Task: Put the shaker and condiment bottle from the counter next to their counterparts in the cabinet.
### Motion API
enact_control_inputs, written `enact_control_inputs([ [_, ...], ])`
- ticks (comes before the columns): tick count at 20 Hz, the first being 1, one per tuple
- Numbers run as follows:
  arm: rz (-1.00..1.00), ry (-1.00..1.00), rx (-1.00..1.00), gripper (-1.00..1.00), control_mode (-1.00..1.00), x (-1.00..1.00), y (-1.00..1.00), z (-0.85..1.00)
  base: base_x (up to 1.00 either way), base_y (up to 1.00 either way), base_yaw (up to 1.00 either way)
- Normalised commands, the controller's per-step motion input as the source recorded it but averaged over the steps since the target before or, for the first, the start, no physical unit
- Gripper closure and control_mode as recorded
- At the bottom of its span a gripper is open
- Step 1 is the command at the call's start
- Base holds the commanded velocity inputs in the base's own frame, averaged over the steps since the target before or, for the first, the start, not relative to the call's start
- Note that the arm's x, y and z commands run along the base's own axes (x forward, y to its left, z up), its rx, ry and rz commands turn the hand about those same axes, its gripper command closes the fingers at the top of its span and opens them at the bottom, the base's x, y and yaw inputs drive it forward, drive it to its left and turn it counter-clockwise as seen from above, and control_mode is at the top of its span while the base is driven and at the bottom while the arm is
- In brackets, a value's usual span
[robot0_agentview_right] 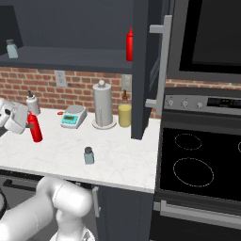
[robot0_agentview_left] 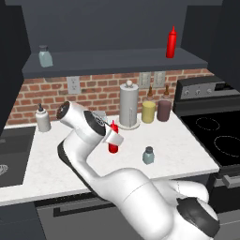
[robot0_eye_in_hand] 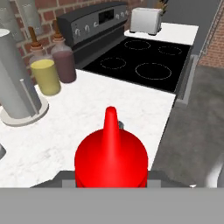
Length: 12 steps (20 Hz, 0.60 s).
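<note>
The condiment bottle point(robot0_agentview_left: 113, 142), slim and red with a cone nozzle, stands upright low over the white counter point(robot0_agentview_left: 187, 145), and my gripper point(robot0_agentview_left: 114, 138) is shut on its upper body. In the hand view the condiment bottle point(robot0_eye_in_hand: 110, 157) sits right at the bottom between the jaws. Whether its base touches the counter I cannot tell. The shaker point(robot0_agentview_left: 148, 155), a small blue-grey jar with a dark cap, stands on the counter to the right of the bottle. Up in the cabinet point(robot0_agentview_left: 117, 61), a matching red bottle point(robot0_agentview_left: 171, 42) stands at the shelf's right end and a matching jar point(robot0_agentview_left: 45, 56) at its left.
A paper towel holder point(robot0_agentview_left: 129, 105), a yellow jar point(robot0_agentview_left: 148, 111) and a maroon jar point(robot0_agentview_left: 164, 110) line the brick wall. A white pump dispenser point(robot0_agentview_left: 42, 118) stands by the sink point(robot0_agentview_left: 9, 154). The stove point(robot0_agentview_left: 215, 136) lies right. The cabinet door point(robot0_agentview_right: 141, 70) hangs open.
</note>
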Motion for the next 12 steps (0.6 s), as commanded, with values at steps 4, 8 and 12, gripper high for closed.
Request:
enact_control_inputs([
  [4,0.09,0.00,0.00,1.00,-1.00,-0.13,-0.76,0.84,0.00,0.00,0.00],
  [8,0.05,0.04,0.00,1.00,-1.00,-0.03,-0.66,0.79,0.00,0.00,0.00],
  [12,0.03,0.07,0.00,1.00,-1.00,0.00,-0.65,0.71,0.00,0.00,0.00],
])
